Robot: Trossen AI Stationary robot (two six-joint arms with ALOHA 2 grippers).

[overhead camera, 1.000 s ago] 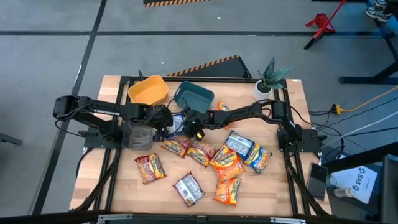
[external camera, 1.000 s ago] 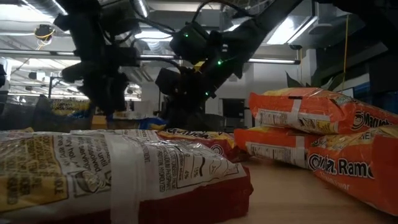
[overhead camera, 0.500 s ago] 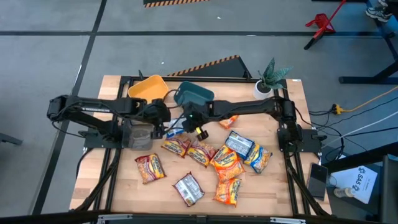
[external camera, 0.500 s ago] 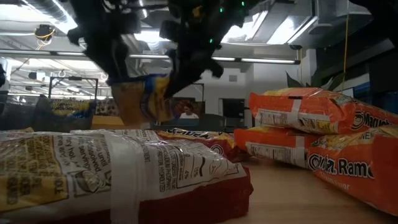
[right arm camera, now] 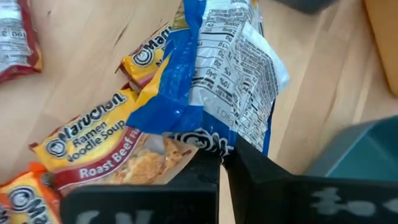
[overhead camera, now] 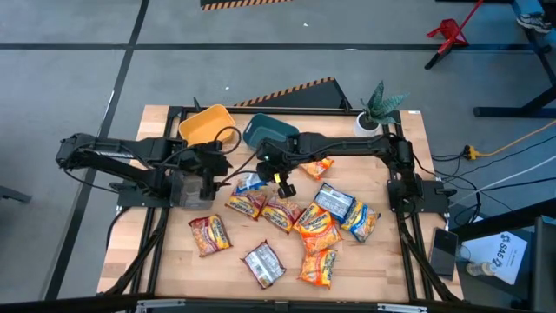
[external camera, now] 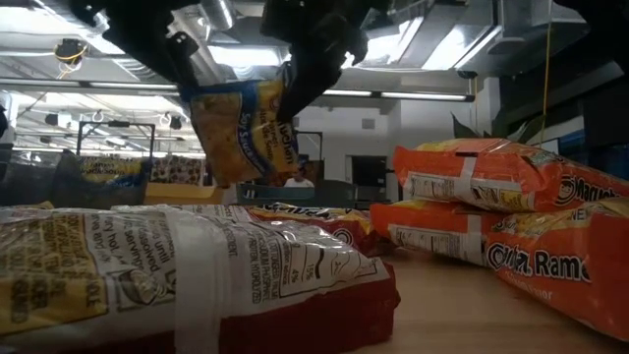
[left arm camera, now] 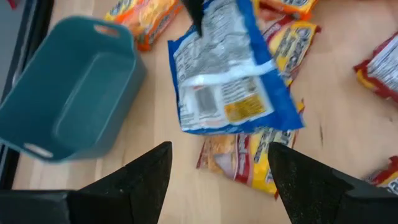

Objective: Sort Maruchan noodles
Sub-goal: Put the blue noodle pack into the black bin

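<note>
A blue-and-silver Maruchan noodle packet hangs in the air over the middle of the table, with my right gripper shut on it. It also shows in the low view as the packet and in the left wrist view as the packet. My left gripper stands open just left of it, touching nothing. Several orange and maroon packets lie flat on the table nearer the front. A yellow bin and a teal bin stand at the far side. My right gripper pinches the blue packet by one end edge between its two shut fingers. The fingers slant down from the table's right side. The packet hangs tilted below them, lifted clear of the table and of the packets beneath.
A small potted plant stands at the far right corner. A maroon packet and a silver one lie toward the near left. Bare wood shows at the table's near left and far right.
My right gripper has risen from the table with the blue packet, rolling its wrist; the packet is now lifted clear and hangs below the fingers. My left gripper has risen, staying open.
</note>
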